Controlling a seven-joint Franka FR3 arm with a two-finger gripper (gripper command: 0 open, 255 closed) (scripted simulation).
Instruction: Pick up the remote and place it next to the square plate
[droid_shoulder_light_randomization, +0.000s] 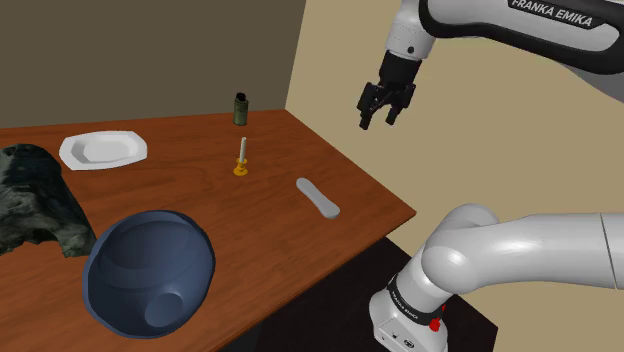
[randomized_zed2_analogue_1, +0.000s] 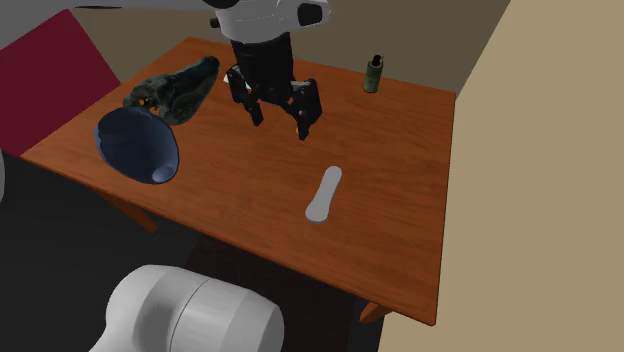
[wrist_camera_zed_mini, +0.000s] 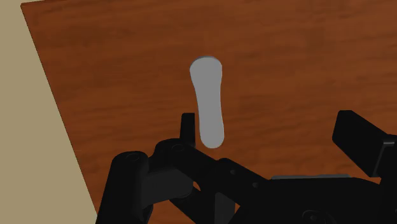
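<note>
Hovering high over bench (droid_shoulder_light_randomization: 200, 195), hand (droid_shoulder_light_randomization: 385, 108) spread, empty; grey remote (droid_shoulder_light_randomization: 317, 198) lies flat near bench edge, well apart from white plate (droid_shoulder_light_randomization: 102, 150). Risk: slim, low remote may slip pinch, skid off edge.

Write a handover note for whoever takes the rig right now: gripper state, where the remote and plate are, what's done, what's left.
Gripper: open, empty, in the air above the table.
Remote: grey, lying flat near the table edge by the stand, not touched by the fingers.
Plate: white, at the table's far end, at the shoulder view's left. A candlestick stands between it and the remote.
Done: nothing grasped yet.
Left: descend, grasp the remote, carry it across, set it beside the plate.
</note>
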